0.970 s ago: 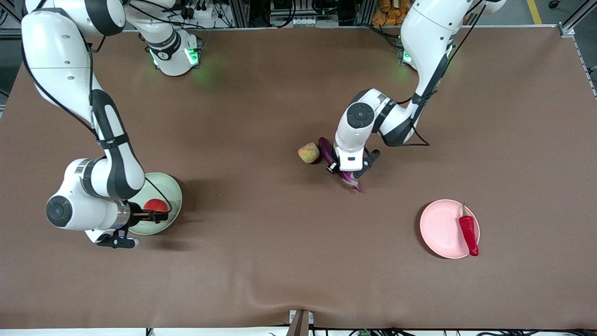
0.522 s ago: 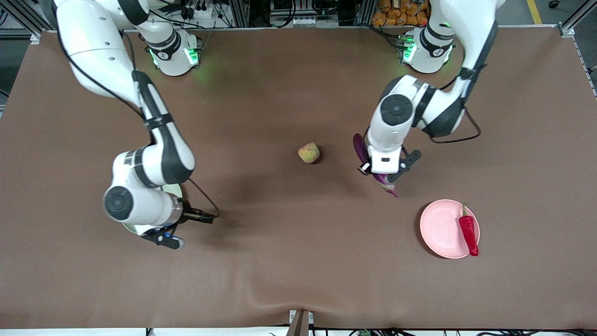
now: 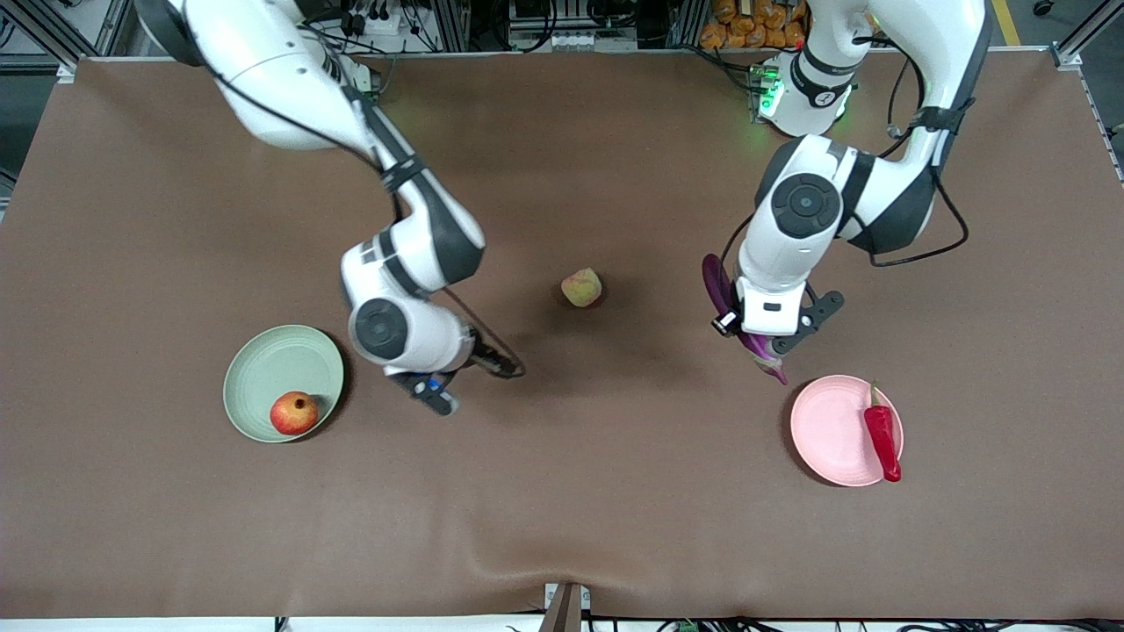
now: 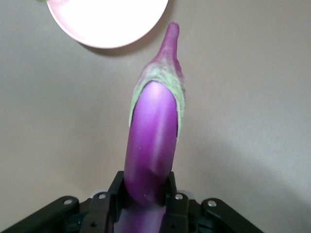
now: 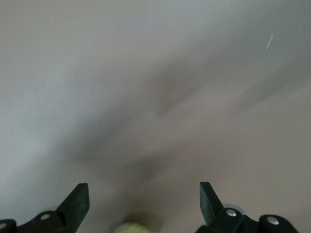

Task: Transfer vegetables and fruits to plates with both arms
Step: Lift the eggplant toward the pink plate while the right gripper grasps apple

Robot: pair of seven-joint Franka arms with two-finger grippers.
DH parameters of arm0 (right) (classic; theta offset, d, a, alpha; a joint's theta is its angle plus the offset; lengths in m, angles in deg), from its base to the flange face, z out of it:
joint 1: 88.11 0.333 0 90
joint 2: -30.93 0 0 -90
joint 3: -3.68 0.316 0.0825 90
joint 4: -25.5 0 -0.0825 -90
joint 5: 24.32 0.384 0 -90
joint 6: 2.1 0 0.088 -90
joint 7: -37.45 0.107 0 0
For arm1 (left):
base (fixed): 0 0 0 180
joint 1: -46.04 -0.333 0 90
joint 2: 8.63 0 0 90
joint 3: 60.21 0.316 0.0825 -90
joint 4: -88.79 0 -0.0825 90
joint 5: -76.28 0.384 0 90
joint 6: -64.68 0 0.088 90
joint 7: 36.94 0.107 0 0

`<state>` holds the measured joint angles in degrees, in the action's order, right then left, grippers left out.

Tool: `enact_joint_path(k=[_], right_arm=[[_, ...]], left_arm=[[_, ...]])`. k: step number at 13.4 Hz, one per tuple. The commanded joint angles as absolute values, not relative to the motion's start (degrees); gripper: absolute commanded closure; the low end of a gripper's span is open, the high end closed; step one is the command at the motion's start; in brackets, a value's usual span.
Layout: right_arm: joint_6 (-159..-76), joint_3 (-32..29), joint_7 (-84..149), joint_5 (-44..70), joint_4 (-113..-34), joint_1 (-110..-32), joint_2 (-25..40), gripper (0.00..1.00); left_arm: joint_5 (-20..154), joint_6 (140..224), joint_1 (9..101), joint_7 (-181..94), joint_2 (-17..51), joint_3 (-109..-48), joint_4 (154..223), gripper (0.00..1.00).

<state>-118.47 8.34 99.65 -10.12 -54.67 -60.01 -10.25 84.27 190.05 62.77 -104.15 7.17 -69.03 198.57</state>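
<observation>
My left gripper [image 3: 753, 341] is shut on the purple eggplant [image 3: 722, 285] and holds it in the air over the table, close to the pink plate [image 3: 830, 430]. In the left wrist view the eggplant [image 4: 153, 131] sticks out from between the fingers [image 4: 176, 204], its green-capped tip toward the pink plate [image 4: 107, 22]. The red chili [image 3: 882, 434] lies on that plate. My right gripper [image 3: 499, 363] is open and empty over the table, between the green plate [image 3: 263, 369] and the peach-like fruit [image 3: 581, 287]. The round red fruit [image 3: 294, 412] sits on the green plate. In the right wrist view the open gripper [image 5: 143, 194] has a yellowish bit at the frame's edge.
The brown table [image 3: 562, 491] carries only the two plates and the peach-like fruit. The two arm bases stand along the table's edge farthest from the front camera.
My right arm left the red fruit on the green plate and swung toward the table's middle. My left arm carried the eggplant away from the peach-like fruit toward the pink plate.
</observation>
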Motion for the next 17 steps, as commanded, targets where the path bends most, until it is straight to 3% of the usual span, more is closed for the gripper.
enact_joint_path(k=[1,12,13,14,15,17], right_arm=[[-121.3,7.7,108.3,-8.8,-55.2,-54.9,-10.5,0.0],[-128.8,6.9,119.3,-10.9,-56.6,-43.6,-16.1,0.0],[-129.2,6.7,119.6,-12.0,-56.6,-43.6,-16.3,0.64],[-128.7,6.4,119.6,-14.2,-56.2,-43.5,-16.3,0.88],[-128.1,6.4,119.4,-15.3,-55.9,-44.6,-15.9,1.0],[-122.4,6.4,118.9,-14.9,-53.9,-46.8,-14.3,1.0]], left_arm=[[82.4,186.9,59.7,-98.0,7.1,-69.6,195.6,1.0],[80.4,181.4,47.4,-75.0,8.2,-69.4,189.4,1.0],[80.4,179.7,45.7,-72.2,7.9,-69.4,188.6,1.0],[80.4,177.7,44.4,-69.2,8.0,-69.6,187.2,1.0],[80.4,176.8,43.5,-67.2,8.2,-69.5,186.3,1.0],[80.4,176.7,42.1,-64.6,8.8,-69.4,184.9,1.0]])
